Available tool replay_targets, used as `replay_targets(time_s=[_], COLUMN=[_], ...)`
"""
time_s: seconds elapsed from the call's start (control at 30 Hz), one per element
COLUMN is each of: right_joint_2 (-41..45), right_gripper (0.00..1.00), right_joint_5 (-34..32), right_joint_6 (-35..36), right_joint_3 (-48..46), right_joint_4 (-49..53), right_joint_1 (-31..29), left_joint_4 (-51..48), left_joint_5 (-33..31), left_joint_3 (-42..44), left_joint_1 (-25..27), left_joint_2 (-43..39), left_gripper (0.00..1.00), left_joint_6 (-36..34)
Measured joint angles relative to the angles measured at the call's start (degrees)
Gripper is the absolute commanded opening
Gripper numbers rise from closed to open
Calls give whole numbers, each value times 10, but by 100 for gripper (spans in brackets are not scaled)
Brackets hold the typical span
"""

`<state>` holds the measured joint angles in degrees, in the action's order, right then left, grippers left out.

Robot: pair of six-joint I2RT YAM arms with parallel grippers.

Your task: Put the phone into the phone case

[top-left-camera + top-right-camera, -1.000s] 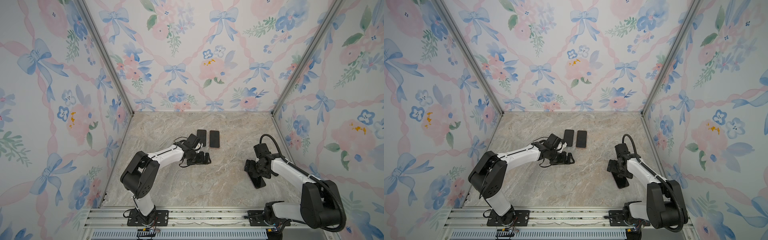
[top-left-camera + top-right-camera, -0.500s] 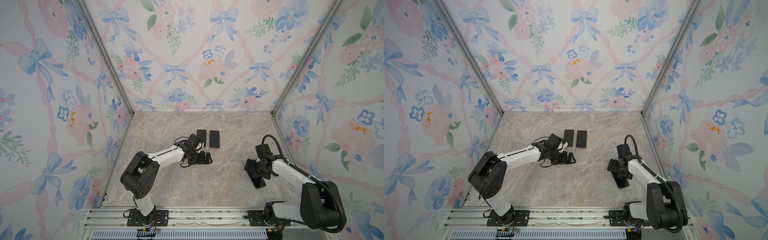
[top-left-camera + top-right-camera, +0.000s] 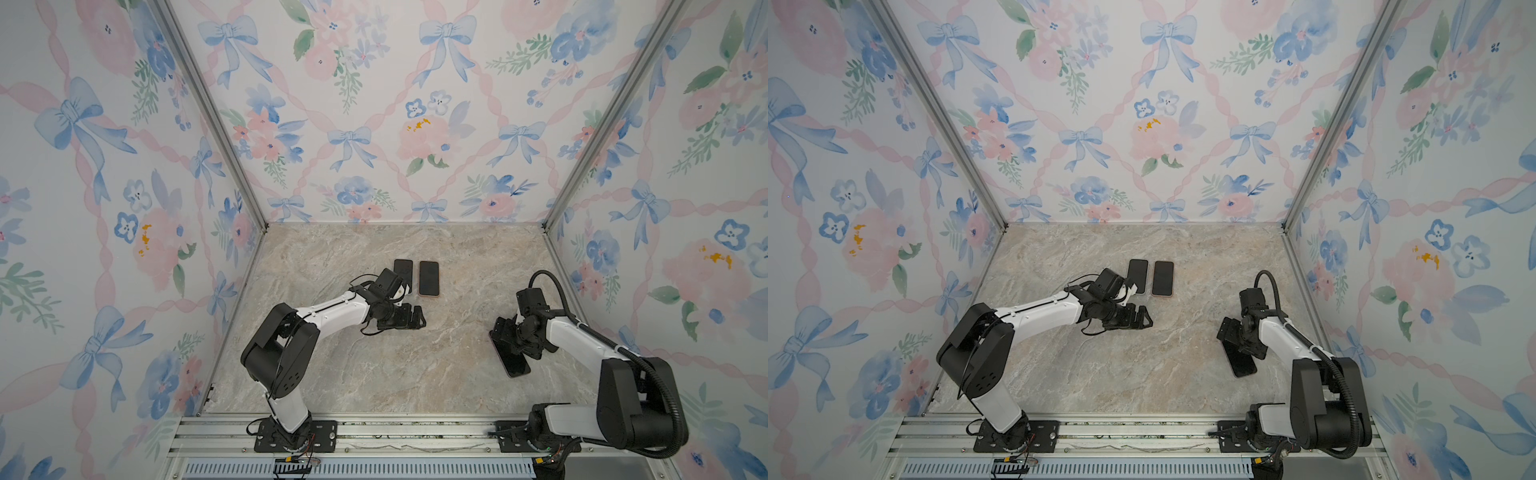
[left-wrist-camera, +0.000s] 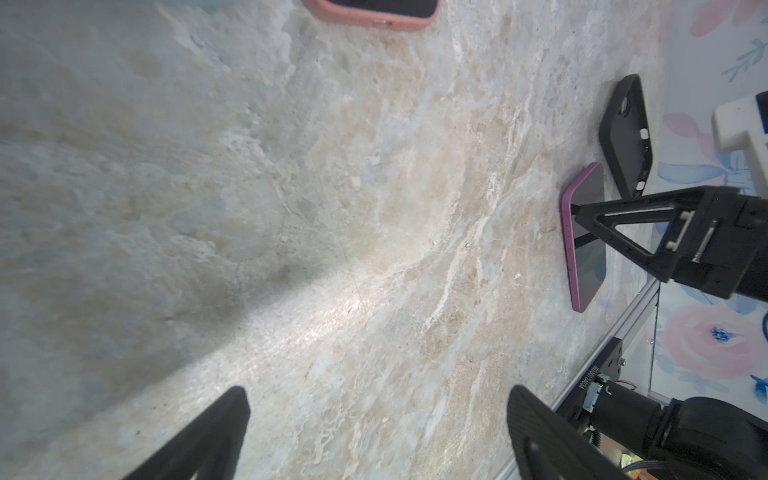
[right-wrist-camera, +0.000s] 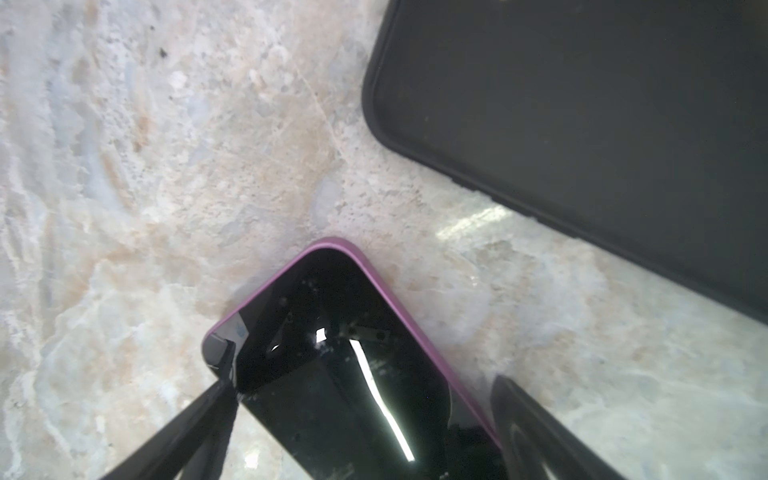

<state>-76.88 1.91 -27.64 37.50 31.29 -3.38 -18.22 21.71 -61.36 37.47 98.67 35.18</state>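
Note:
The phone (image 5: 345, 374), dark-screened with a purple rim, lies flat on the marble table (image 3: 415, 374) at the right; it also shows in both top views (image 3: 515, 361) (image 3: 1244, 365). The empty black phone case (image 5: 582, 145) lies just beyond it and also shows in the left wrist view (image 4: 627, 137). My right arm hides the case in both top views. My right gripper (image 5: 365, 415) is open and low over the phone's end, one finger on either side of it. My left gripper (image 4: 376, 432) is open over bare marble near the table's middle (image 3: 417, 318).
A black phone-shaped slab (image 3: 403, 270) and a phone in a pink case (image 3: 429, 277) lie side by side at the back centre, just behind my left wrist. Flowered walls close in three sides. An aluminium rail (image 3: 374, 432) runs along the front.
My left gripper has crept slightly to the right. My right wrist has shifted a little over the phone. Both grippers stay open.

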Motion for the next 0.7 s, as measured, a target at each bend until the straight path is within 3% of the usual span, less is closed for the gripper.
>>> replay_targets(time_s=[0.23,0.47,0.7], right_joint_2=[24,-10,-32], right_gripper=[99,98,95], right_joint_5=[-9,-70,-81], right_joint_6=[-26,-45,-86], right_joint_3=[-19,-1,17], right_joint_4=[1,18,41], right_joint_1=[-72,-144,-256], left_joint_4=[5,9,10], left_joint_5=[2,4,6], left_joint_3=[1,9,24], left_joint_1=[0,0,-2], left_joint_2=[0,0,-2], left_gripper=[98,98,98], left_joint_6=[0,0,0])
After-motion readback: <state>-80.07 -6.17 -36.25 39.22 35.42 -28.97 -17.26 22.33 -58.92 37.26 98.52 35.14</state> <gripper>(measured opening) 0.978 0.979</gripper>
